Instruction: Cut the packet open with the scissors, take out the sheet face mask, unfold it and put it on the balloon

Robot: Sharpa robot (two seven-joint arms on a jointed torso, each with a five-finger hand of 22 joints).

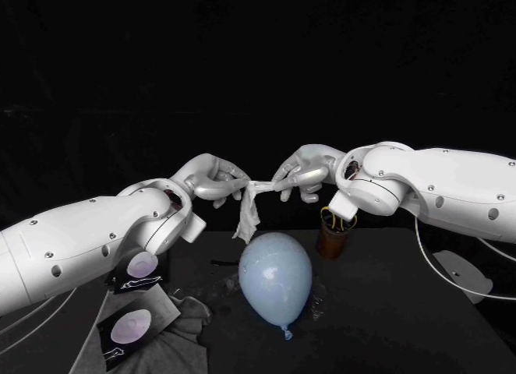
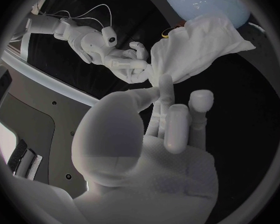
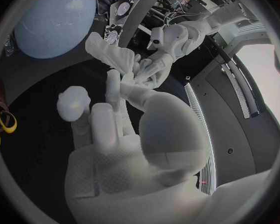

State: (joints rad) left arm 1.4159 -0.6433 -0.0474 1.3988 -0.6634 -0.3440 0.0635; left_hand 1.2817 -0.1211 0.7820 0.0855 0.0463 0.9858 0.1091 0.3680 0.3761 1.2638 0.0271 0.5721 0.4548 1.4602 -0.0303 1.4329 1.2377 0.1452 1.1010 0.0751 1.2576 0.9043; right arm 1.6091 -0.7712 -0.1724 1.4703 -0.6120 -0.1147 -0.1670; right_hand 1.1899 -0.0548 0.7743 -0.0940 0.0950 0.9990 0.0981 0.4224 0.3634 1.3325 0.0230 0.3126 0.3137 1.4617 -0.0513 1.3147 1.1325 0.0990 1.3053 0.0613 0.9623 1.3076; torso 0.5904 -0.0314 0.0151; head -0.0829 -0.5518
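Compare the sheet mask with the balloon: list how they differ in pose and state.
The sheet mask hangs in the air, pinched between the left hand and the right hand; the balloon lies on the table, held by neither hand. The sheet mask is white, limp and bunched; the balloon is pale blue, smooth and inflated. Both are pale in colour.
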